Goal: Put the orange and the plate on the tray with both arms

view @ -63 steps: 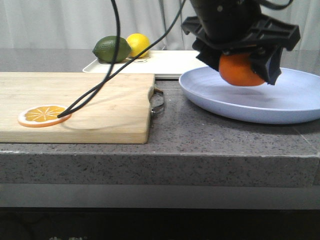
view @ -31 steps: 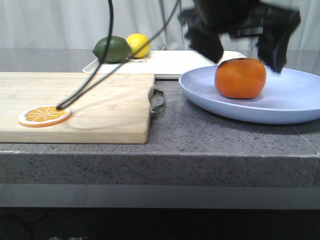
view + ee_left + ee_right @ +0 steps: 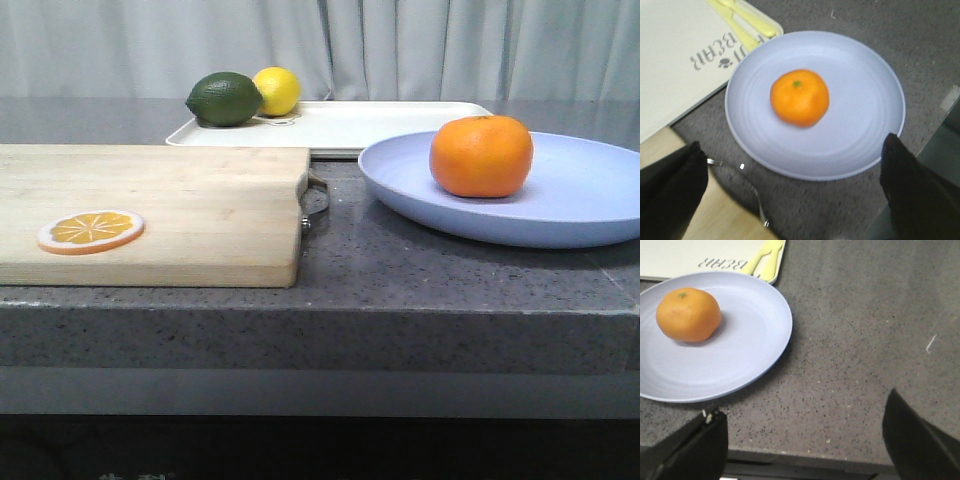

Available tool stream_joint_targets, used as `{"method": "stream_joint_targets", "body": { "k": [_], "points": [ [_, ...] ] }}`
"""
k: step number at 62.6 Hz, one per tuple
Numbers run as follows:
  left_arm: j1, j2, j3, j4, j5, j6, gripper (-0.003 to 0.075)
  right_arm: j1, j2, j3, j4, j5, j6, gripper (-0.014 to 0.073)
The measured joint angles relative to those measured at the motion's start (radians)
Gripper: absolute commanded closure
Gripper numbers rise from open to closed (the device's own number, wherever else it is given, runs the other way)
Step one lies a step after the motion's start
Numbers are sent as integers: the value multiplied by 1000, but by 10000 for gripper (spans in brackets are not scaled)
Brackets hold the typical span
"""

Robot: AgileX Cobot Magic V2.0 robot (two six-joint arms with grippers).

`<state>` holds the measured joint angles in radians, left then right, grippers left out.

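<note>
Fingers first: on my left gripper (image 3: 790,200) both dark fingers (image 3: 670,192) sit wide apart at the edges of the left wrist view, holding nothing; my right gripper (image 3: 805,450) looks the same, fingers (image 3: 920,440) spread and empty, well clear of everything. Neither arm shows in the front view, so I judge both are pulled up above the counter. The whole round bright-orange fruit (image 3: 481,155) rests upright on the large shallow pale lavender-blue plate (image 3: 590,205), a bit off the middle of it, stem dimple up. So the orange-onto-plate part looks done to me. The plate itself is not on the flat rectangular cream-white tray (image 3: 390,125); it sits on the grey speckled stone counter (image 3: 420,270), just beside the tray's near corner, its rim overlapping that corner in the left wrist view, though I can't tell whether they touch. Tray has open room, with a dark green lime (image 3: 225,98) and a small yellow lemon (image 3: 277,90) at its far left end. What's left, as I read it: both arms take the plate's rim and carry it, orange aboard, onto the tray. Risk I'd flag: the fruit rolling if the plate tips. The light wooden cutting board (image 3: 170,205) with the flat orange slice disc (image 3: 91,230) is off to the left, not involved.
</note>
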<state>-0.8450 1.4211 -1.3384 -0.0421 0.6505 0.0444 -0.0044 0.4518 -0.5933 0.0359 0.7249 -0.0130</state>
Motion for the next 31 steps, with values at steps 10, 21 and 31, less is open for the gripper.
{"method": "stream_joint_targets", "body": {
  "k": [10,21,31],
  "points": [
    [64,-200,237,6,-25,0,46,0,67,-8,0,43,0,-39],
    [96,-382,383,6,-29,0,46,0,202,-78,1,99,13,-39],
    [98,-516,459,6,-29,0,46,-36,397,-239,5,165,19,-39]
  ]
}}
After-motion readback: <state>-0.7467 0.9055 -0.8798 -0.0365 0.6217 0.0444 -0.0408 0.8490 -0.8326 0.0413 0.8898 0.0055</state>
